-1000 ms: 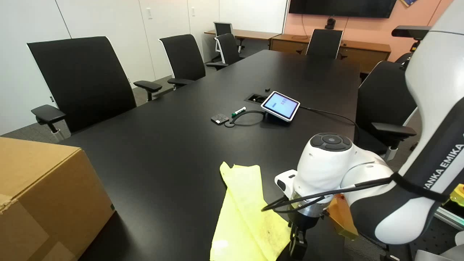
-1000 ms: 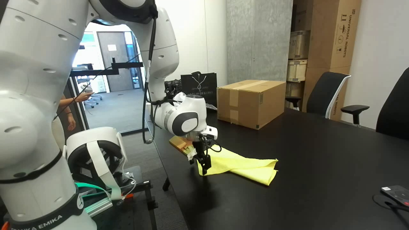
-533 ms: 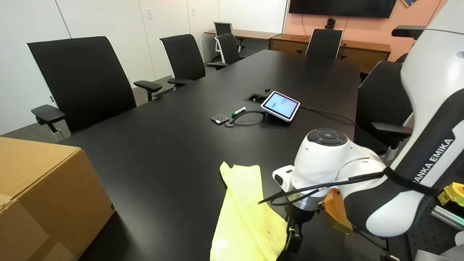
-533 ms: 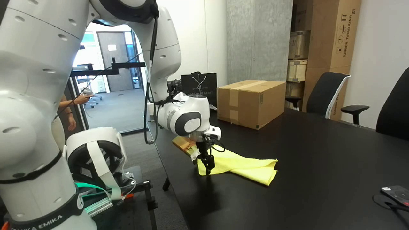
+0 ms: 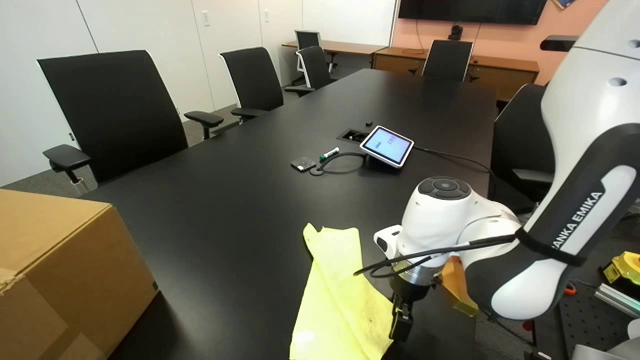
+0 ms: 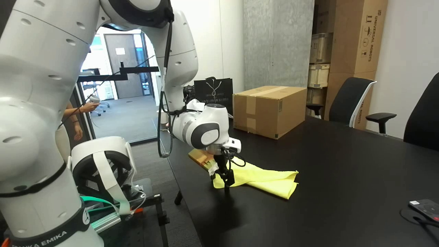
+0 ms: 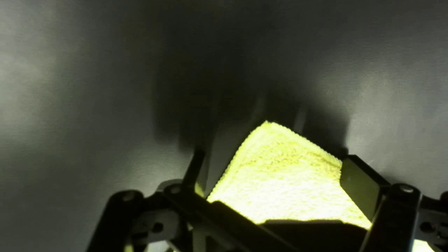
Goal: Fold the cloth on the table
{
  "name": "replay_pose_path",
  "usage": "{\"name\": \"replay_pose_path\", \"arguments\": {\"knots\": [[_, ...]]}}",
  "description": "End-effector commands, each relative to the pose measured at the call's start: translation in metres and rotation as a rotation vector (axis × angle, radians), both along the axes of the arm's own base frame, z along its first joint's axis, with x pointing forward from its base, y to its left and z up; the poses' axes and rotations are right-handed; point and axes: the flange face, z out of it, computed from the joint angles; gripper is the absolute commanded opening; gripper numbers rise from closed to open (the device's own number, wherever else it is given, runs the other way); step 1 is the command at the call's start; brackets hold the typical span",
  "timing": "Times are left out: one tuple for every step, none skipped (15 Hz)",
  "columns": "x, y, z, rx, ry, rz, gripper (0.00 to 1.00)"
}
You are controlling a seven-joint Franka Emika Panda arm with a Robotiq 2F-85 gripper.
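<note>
Yellow cloth (image 7: 294, 175) lies on the bench (image 5: 230, 240), one corner pointing up the wrist view between the parted fingers (image 7: 360, 185) of the gripper (image 7: 273, 157), which grips nothing. In an exterior view the rest spreads picture-left of the gripper, long axis running up-picture toward the end with the tablet (image 5: 386, 146). The coming pinch probably turns on that corner, roughly centred there.

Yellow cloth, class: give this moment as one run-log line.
tool: open | yellow cloth: on black conference table, layers overlapping, corner seen between jaws | grasp: none
</note>
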Motion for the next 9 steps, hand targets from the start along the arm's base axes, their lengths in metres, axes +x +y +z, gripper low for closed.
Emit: {"name": "replay_pose_path", "arguments": {"knots": [[0.007, 0.000, -0.003, -0.002, -0.009, 0.015, 0.74], [0.007, 0.000, -0.002, -0.003, -0.011, 0.014, 0.68], [0.007, 0.001, 0.001, -0.001, -0.012, 0.015, 0.59], [0.007, 0.002, 0.003, -0.001, -0.014, 0.015, 0.52], [0.006, 0.002, 0.004, -0.002, -0.013, 0.015, 0.45], [0.005, 0.003, 0.006, 0.000, -0.011, 0.018, 0.36], [0.003, 0.003, 0.010, -0.003, -0.011, 0.018, 0.29], [0.002, 0.002, 0.011, -0.007, -0.012, 0.021, 0.20], [0.002, 0.003, 0.014, -0.010, -0.012, 0.024, 0.14]]}}
